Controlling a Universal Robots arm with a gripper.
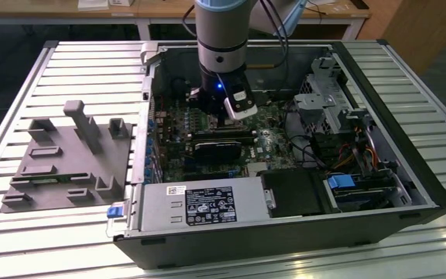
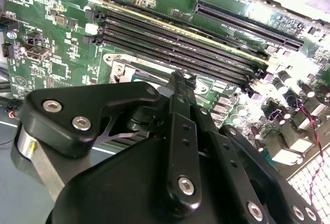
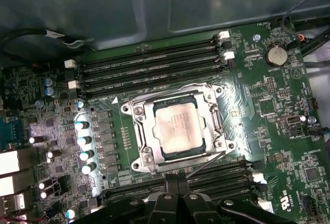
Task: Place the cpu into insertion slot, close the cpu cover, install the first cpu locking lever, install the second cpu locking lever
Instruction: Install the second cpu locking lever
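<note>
A slatted metal table (image 1: pixel 68 64) carries an open computer case (image 1: pixel 394 87) lying on its side, with a grey fixture block (image 1: pixel 68 160) of posts and slots resting just beside it on the exterior view's left. Wooden furniture stands behind the table. Inside the case lie a green motherboard (image 1: pixel 269 145), a silver power supply (image 1: pixel 200 203) along the near wall, and a metal drive cage (image 1: pixel 327 107) with bundled cables on the exterior view's right.

The robot arm (image 1: pixel 221 35) reaches straight down into the case, its black hand (image 1: pixel 221 116) low over the board's middle.

In the first wrist view the cpu (image 3: pixel 177 127) lies flat in the insertion slot (image 3: pixel 155 148), its dull silver top showing through the window of the cpu cover (image 3: pixel 142 131), which lies down flat around the chip. A thin locking lever (image 3: pixel 206 163) runs slantwise off the socket's corner near the hand, raised away from the frame rather than tucked along it. Long black memory slots (image 3: pixel 149 64) flank the socket on two sides, a row of small capacitors (image 3: pixel 83 141) stands beside it, and a coin battery (image 3: pixel 276 55) sits near the board's corner.

The hand's fingertips (image 3: pixel 177 185) are pressed together just at the socket's edge, next to the lever; whether they touch it I cannot tell. In the second wrist view the closed fingers (image 2: pixel 181 87) point down at the socket frame (image 2: pixel 121 64) beside the memory slots.
</note>
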